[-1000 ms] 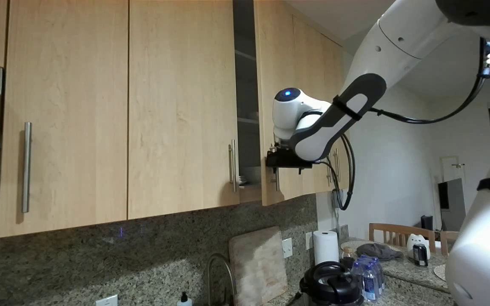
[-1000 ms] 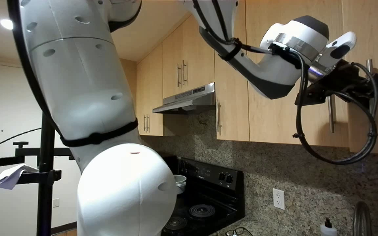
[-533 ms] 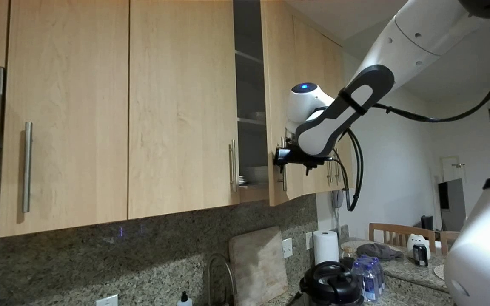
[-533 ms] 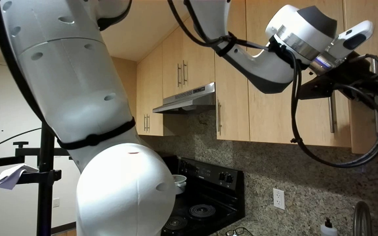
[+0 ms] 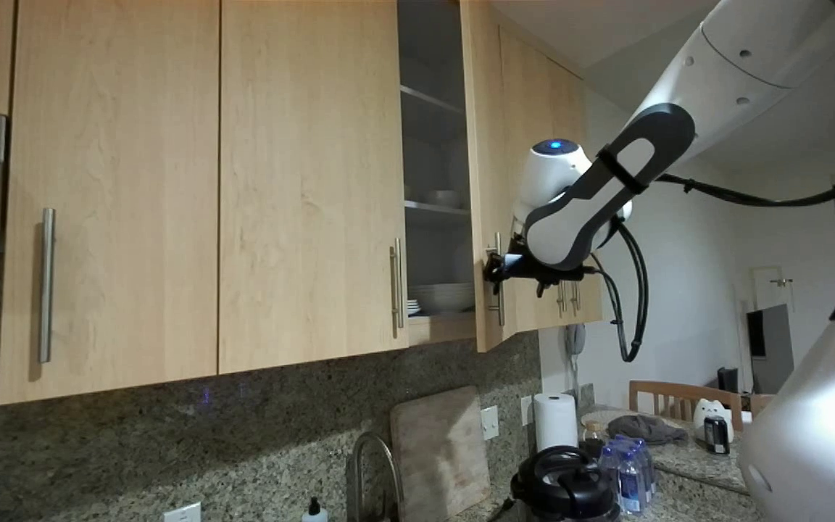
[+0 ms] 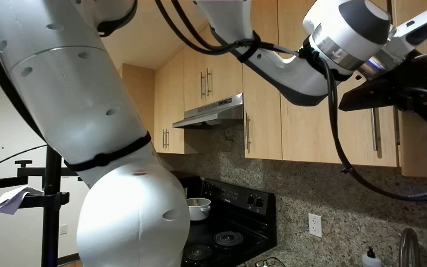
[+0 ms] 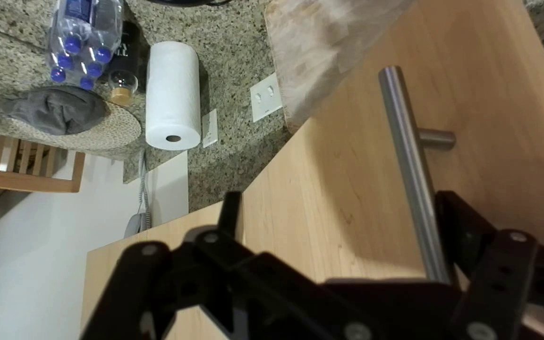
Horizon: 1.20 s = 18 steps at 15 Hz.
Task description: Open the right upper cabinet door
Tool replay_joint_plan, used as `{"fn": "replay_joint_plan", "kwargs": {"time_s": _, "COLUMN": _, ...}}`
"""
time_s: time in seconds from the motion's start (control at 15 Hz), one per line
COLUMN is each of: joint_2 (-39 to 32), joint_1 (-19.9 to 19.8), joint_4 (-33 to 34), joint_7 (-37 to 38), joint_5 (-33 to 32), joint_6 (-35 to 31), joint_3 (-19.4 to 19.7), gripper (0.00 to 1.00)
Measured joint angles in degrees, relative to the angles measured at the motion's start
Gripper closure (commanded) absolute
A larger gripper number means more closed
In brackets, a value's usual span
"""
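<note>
The right upper cabinet door [image 5: 483,167] is light maple wood and stands ajar, swung out from the cabinet. It also shows at the right edge of an exterior view [image 6: 417,148] and fills much of the wrist view [image 7: 357,179]. Its slim metal bar handle [image 7: 409,156] runs between my fingers. My gripper [image 7: 339,203] is open, fingers wide apart. The right finger in the wrist view touches or nearly touches the handle from its door side; the left finger is well away from it. In an exterior view my gripper [image 5: 496,272] is at the handle's middle.
Behind the door are white shelves [image 5: 432,210] with white bowls [image 5: 443,297]. Two wider closed wood doors [image 5: 309,181] adjoin the opening. Below are a cutting board [image 5: 439,449], a paper towel roll [image 5: 555,420], a black cooker [image 5: 566,482] and bottles [image 5: 628,471].
The door has swung further open, showing more shelf and bowls. My gripper and arm have moved with the handle, away from the cabinet, to the right in both exterior views.
</note>
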<state>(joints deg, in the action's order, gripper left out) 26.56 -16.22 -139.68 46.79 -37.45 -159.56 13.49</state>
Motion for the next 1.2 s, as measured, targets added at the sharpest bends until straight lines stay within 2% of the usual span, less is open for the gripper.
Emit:
{"fn": "replay_joint_plan", "kwargs": {"time_s": 0.2, "joint_2": 1.3, "joint_1": -1.3, "joint_4": -2.1, "joint_7": -5.4, "joint_5": 2.3, "joint_6": -2.9, "joint_3": 0.9, "gripper": 0.00}}
{"fn": "replay_joint_plan", "kwargs": {"time_s": 0.6, "joint_2": 4.7, "joint_1": 3.6, "joint_4": -4.9, "joint_7": -16.3, "joint_5": 3.6, "joint_6": -6.0, "joint_3": 9.8, "gripper": 0.00}}
{"fn": "replay_joint_plan", "kwargs": {"time_s": 0.93, "joint_2": 5.6, "joint_1": 2.4, "joint_4": -5.8, "joint_7": -32.3, "joint_5": 15.4, "joint_6": -6.5, "joint_3": 10.3, "gripper": 0.00}}
{"fn": "replay_joint_plan", "kwargs": {"time_s": 1.2, "joint_2": 5.8, "joint_1": 2.1, "joint_4": -5.6, "joint_7": -42.1, "joint_5": 21.3, "joint_6": -6.2, "joint_3": 10.6, "gripper": 0.00}}
